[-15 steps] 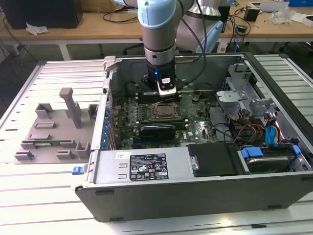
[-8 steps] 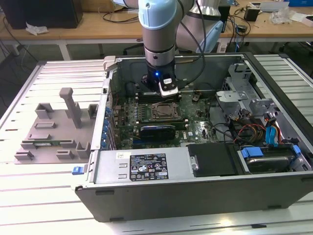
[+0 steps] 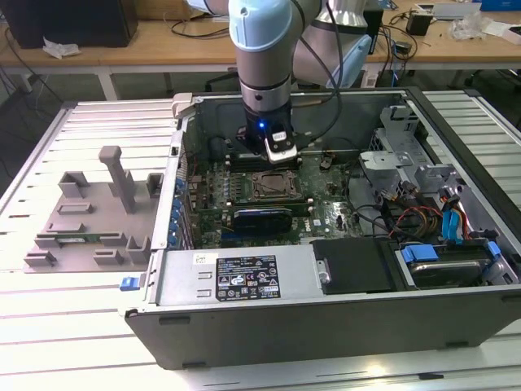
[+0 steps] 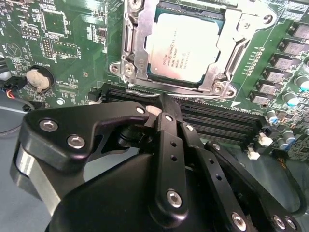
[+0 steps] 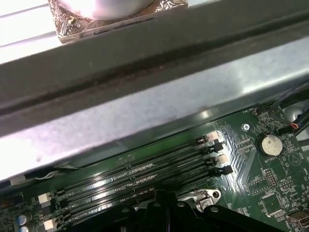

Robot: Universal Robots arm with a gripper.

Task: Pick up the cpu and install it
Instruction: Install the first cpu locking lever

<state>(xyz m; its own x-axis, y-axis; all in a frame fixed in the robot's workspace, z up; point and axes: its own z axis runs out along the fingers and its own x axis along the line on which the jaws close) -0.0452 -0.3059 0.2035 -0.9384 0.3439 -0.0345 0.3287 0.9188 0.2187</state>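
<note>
One cpu (image 4: 186, 48) sat in socket (image 4: 126, 53) per second wrist view; gripper (image 4: 164, 108) fingers closed, empty, above RAM slots (image 5: 145, 169).

Arm (image 3: 260, 57) is held near vertical, wrist pointed straight down, a blue light lit at the wrist. Claw (image 4: 161, 108) is seen from behind in the second wrist view: black linkage bars are drawn together toward the centre, fingers brought tip to tip, nothing gripped between them. Claw tips are also seen in the first wrist view.
</note>
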